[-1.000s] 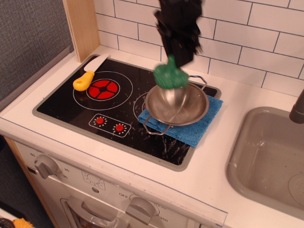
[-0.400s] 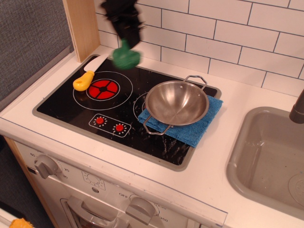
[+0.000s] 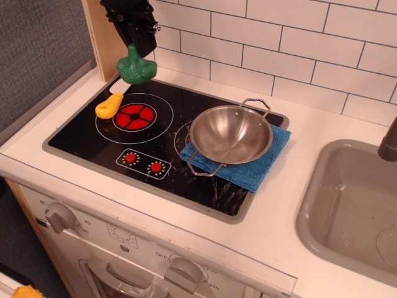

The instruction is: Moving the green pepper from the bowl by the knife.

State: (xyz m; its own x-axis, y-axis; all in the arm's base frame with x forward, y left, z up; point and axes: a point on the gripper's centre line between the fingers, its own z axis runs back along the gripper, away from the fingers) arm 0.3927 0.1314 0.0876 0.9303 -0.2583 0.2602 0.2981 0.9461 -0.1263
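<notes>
My black gripper (image 3: pixel 134 48) is at the back left, above the stove's far left corner, shut on the green pepper (image 3: pixel 136 69). The dark green lumpy pepper hangs below the fingers by its stem, in the air over the knife's white blade, which it hides. The knife's yellow-orange handle (image 3: pixel 109 105) lies on the stove's left edge, just below and left of the pepper. The steel bowl (image 3: pixel 231 135) with two wire handles stands empty on a blue cloth (image 3: pixel 259 170) over the right burner.
The black stovetop has a red burner ring (image 3: pixel 134 116) left of centre. A wooden post (image 3: pixel 109 34) stands right behind the gripper, and a white tiled wall runs along the back. A grey sink (image 3: pixel 353 208) lies to the right.
The gripper carried the pepper left from above the bowl across the stove to above the knife. The bowl is still empty.
</notes>
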